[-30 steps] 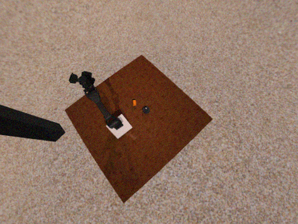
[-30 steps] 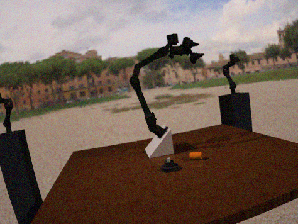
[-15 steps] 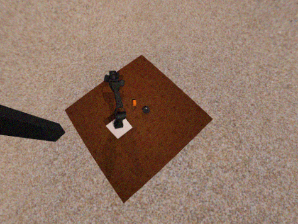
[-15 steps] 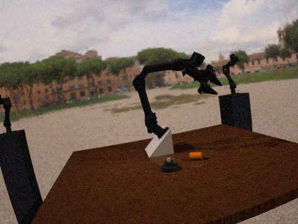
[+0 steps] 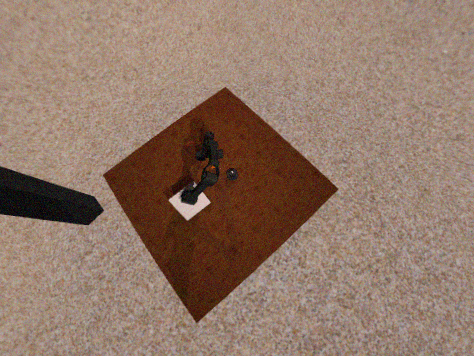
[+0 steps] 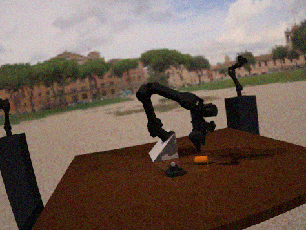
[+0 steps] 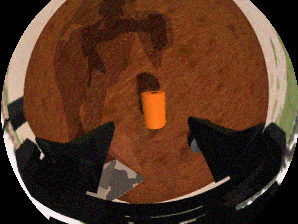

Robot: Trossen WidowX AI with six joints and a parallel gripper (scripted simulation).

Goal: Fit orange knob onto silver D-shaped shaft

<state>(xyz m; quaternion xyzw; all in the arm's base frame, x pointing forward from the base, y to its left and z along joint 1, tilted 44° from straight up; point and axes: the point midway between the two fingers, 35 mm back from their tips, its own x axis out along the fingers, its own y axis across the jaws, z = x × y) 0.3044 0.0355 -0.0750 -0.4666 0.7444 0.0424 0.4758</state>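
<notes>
The orange knob (image 5: 213,168) (image 6: 201,159) (image 7: 154,109) lies on its side on the table. In the wrist view its far end shows edge-on with a small dark mark; whether that is the hole I cannot tell. The dark round pedestal (image 5: 230,177) (image 6: 174,172) stands beside it, with the silver shaft (image 6: 173,164) upright on top; the shaft's flat side cannot be made out. In the wrist view the pedestal (image 7: 194,145) is partly behind the right finger. My gripper (image 6: 199,150) (image 7: 151,120) is wide open and empty, pointing down above the knob.
The arm's white wedge base (image 5: 189,213) (image 6: 158,151) stands on the brown table (image 5: 260,200) (image 6: 129,190), near the pedestal and knob. Dark pillars (image 6: 241,113) (image 5: 45,200) stand off the table, and a shadow of the arm falls across the wood.
</notes>
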